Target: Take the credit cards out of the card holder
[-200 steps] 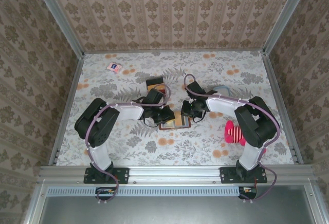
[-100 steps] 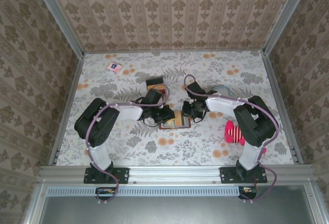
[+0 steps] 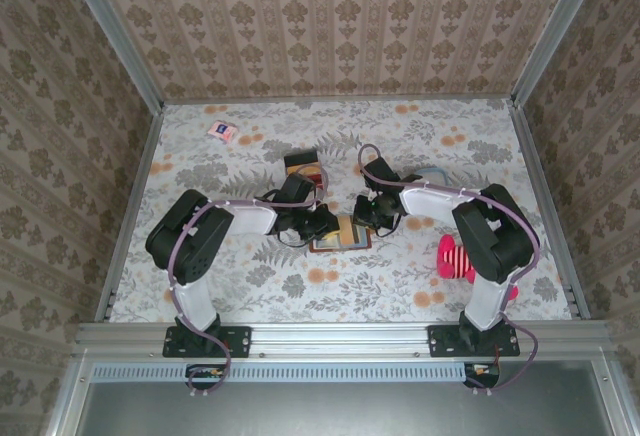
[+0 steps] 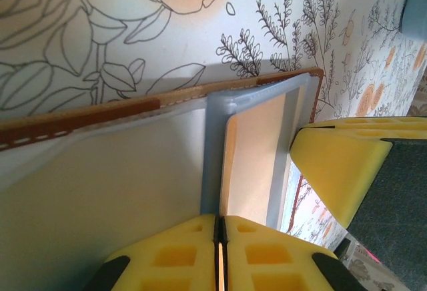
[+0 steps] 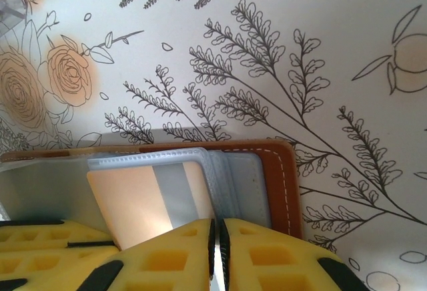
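I saw the small brown leather-look folding card holder (image 3: 340,235) lying open on the floral table (image 3: 450,156), its white-stitched brown edge framing grey-blue clear sleeves, and a thin pale-orange plastic card (image 5: 143,194) with a grey stripe sat tucked inside one sleeve.

The left gripper (image 4: 220,227) and right gripper (image 5: 215,234) have chunky yellow fingers (image 5: 267,257) with moulded rectangular pockets. Behind them, black-and-white arm links (image 3: 245,218) carry thin lilac cables (image 3: 359,161).
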### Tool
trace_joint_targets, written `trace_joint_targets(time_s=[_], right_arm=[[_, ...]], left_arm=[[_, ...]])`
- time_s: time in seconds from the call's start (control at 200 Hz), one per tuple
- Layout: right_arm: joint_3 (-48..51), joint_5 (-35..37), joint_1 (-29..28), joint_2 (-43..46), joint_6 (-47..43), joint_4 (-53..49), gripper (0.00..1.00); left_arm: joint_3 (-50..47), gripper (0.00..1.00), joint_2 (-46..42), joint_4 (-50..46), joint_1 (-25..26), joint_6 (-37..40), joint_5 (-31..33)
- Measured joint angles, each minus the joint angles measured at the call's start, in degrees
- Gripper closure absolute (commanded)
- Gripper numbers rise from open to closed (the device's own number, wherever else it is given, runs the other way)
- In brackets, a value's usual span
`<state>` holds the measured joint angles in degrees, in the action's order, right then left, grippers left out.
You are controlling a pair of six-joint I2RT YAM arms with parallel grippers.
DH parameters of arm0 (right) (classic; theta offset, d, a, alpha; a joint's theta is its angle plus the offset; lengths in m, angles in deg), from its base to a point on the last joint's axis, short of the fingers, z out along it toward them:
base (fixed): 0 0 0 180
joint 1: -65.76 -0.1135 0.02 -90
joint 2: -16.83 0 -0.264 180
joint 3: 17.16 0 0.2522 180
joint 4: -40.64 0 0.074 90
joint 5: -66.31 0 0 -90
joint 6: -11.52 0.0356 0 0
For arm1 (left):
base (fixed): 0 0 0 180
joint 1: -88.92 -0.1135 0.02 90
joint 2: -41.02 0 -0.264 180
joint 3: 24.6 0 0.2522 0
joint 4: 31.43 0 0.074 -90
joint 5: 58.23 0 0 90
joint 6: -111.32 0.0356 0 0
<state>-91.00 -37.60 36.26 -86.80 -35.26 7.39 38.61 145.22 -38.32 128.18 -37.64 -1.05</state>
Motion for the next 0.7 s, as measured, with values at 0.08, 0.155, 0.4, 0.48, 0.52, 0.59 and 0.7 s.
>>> trace_joint_targets(time_s=[0.08, 0.155, 0.4, 0.48, 0.52, 0.59, 0.7], right_arm=[[-0.11, -0.02, 0.00, -0.07, -0.02, 0.00, 0.84], [-0.35, -0.11, 0.00, -0.37, -0.02, 0.00, 0.84], [-0.68, -1.81, 0.00, -0.81, 0.07, 0.55, 0.84], [-0.52, -2.05, 0.00, -0.81, 0.11, 0.90, 0.84], [-0.44, -2.21, 0.00, -0.81, 0.24, 1.09, 0.84], [-0.28, -2.25, 0.02, -0.81, 0.31, 1.27, 0.84], [-0.28, -2.19, 0.02, -0.81, 0.31, 1.27, 0.84]], left_arm=[[-0.09, 0.89, 0.00, 0.09, 0.00, 0.00, 0.00], [-0.13, 0.86, 0.00, 0.17, 0.00, -0.07, -0.02], [-0.70, 0.82, 0.11, 2.25, 0.00, -1.14, -0.46], [-1.25, 0.84, 0.11, 3.32, -0.02, -1.60, -0.46], [-1.60, 0.85, 0.11, 3.91, -0.07, -1.86, -0.52], [-2.03, 0.85, 0.11, 4.72, -0.28, -2.19, -0.83], [-2.54, 0.85, 0.11, 5.70, -0.39, -2.56, -1.11]])
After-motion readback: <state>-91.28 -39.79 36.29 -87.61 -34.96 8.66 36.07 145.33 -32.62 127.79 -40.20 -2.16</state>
